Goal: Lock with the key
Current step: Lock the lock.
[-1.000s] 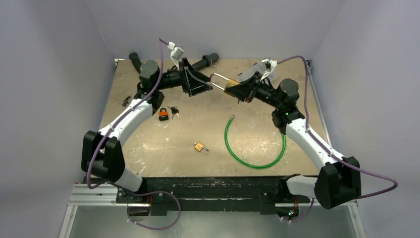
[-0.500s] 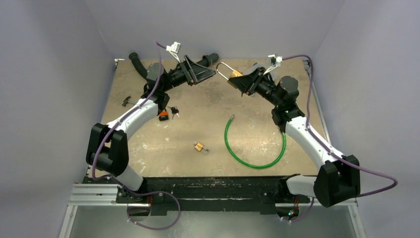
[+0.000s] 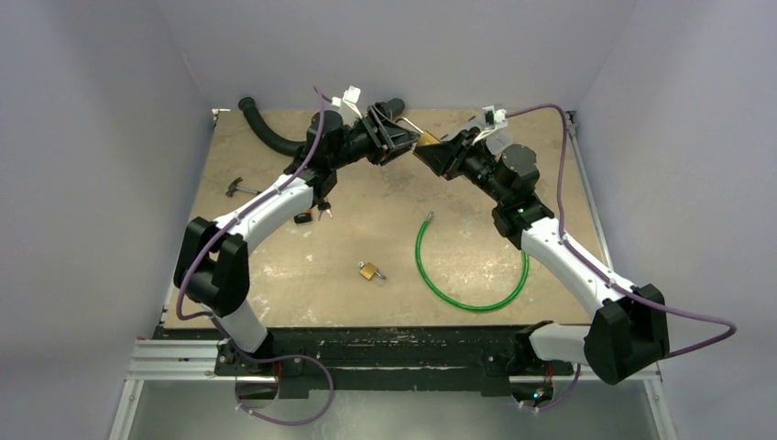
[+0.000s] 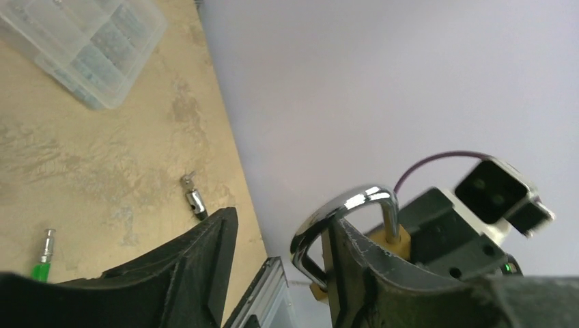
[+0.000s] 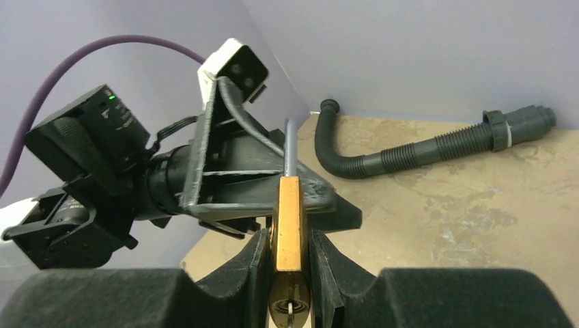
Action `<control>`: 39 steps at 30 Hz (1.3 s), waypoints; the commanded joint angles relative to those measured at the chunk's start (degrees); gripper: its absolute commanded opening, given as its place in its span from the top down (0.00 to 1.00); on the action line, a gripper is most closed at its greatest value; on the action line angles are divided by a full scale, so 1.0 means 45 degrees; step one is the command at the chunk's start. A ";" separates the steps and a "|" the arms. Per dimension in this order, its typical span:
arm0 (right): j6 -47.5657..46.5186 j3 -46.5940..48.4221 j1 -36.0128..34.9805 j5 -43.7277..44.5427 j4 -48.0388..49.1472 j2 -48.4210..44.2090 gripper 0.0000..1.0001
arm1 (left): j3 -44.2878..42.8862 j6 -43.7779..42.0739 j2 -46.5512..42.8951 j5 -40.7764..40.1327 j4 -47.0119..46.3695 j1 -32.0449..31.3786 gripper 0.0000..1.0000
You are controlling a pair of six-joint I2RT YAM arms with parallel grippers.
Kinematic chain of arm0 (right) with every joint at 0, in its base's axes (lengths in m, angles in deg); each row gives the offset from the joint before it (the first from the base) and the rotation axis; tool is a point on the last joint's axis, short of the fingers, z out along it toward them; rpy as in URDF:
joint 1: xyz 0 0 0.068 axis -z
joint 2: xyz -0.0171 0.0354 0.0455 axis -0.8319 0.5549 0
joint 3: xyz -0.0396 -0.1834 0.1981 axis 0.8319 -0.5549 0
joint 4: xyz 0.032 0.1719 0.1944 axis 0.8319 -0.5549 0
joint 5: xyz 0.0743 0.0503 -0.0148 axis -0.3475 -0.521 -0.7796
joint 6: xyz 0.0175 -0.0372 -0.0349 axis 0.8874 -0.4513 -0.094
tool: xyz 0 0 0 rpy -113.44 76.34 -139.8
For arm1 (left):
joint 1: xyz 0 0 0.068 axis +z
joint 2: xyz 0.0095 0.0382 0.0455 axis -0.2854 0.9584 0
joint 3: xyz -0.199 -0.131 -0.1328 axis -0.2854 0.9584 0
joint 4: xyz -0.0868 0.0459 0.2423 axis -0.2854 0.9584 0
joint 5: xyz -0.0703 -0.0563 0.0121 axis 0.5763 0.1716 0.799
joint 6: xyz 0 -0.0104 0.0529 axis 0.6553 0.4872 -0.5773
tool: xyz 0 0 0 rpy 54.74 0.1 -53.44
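My right gripper (image 3: pixel 438 151) is shut on the body of a brass padlock (image 5: pixel 288 219), held in the air over the far middle of the table. Its steel shackle (image 4: pixel 348 205) points toward my left gripper (image 3: pixel 400 142). The left jaws stand apart, and one finger (image 4: pixel 369 273) reaches through the shackle loop; nothing is pinched between them. A thin bit of metal shows at the padlock's keyhole (image 5: pixel 289 309); whether it is a key I cannot tell. A bunch of small keys (image 3: pixel 322 209) lies on the table beneath the left arm.
An orange padlock (image 3: pixel 300 218) peeks out under the left arm. A small brass padlock (image 3: pixel 370 271) lies mid-table beside a green cable loop (image 3: pixel 472 275). A black corrugated hose (image 3: pixel 275 137) runs along the far edge. A clear plastic box (image 4: pixel 82 48) sits at the back.
The left arm swung right toward the padlock; its finger now sits inside the shackle and its jaws have narrowed. The right arm shifted the padlock slightly and kept its grip.
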 commanded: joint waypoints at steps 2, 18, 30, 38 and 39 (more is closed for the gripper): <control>-0.1556 0.0196 -0.0584 0.1394 0.1537 -0.0863 1.00 | -0.0573 0.0972 0.0546 -0.0501 0.0242 0.0028 0.54; -0.3645 -0.0384 -0.1744 0.2508 0.1806 -0.0585 1.00 | -0.0608 0.1938 0.0909 0.0557 -0.2269 -0.0167 0.89; -0.4013 -0.1320 -0.1340 0.0183 0.0263 -0.1265 0.26 | -0.1027 -0.0743 0.0411 0.1892 0.0366 0.1049 1.00; -0.3998 -0.1326 0.0138 -0.2967 -0.1031 -0.1616 0.13 | -0.1087 -0.2370 -0.0225 0.3611 0.0552 0.1512 1.00; -0.4079 -0.1252 0.0204 -0.3290 -0.1261 -0.1612 0.14 | -0.1128 -0.2375 -0.0231 0.3831 0.0519 0.1554 1.00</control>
